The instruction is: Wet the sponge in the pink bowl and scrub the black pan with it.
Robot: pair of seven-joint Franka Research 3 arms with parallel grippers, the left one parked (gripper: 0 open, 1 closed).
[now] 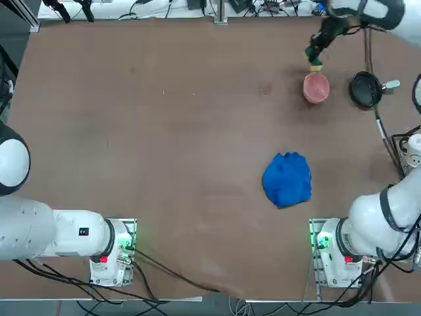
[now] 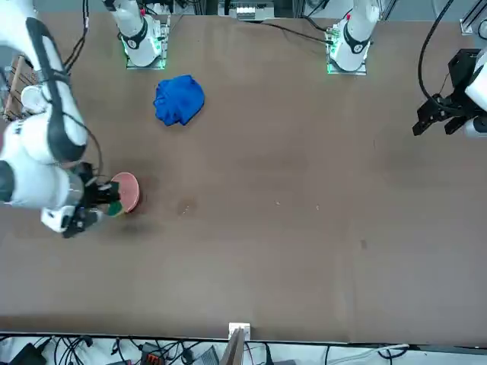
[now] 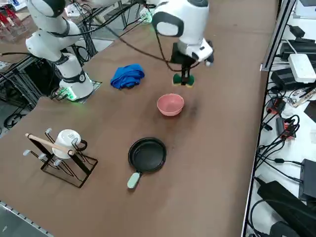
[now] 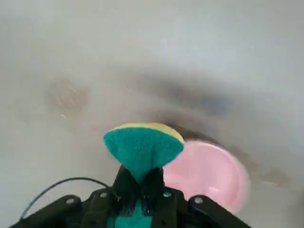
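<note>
Right gripper (image 4: pixel 139 179) clamped on the sponge (image 4: pixel 144 151), pinching it at its middle, so the green side folds in and both ends bulge past the fingers; yellow layer on the outer edge. Sponge is up off the table, beside the pink bowl (image 3: pixel 170 105), on the side away from the robot's base, not in it. Looks light and soft to me; a firm squeeze should do it no harm, though much of any water might be pressed out. Likely heavier and floppier once wet, perhaps slick; a central hold seems right, with enough sponge left free to reach the water and rub. Cannot tell whether it is wet, nor whether the bowl has water. Bowl is small, looks light, probably easy to nudge or tip: I would go in from above, clear of the rim. Black pan (image 3: pixel 147 156) sits apart from the bowl, shallow and stiff, its pale handle (image 3: pixel 133 180) sticking out; might slide or turn under scrubbing, so light pressure on its flat floor. Handle is the natural place to steady it. Blue cloth (image 3: pixel 127 76) lies crumpled, well apart.
</note>
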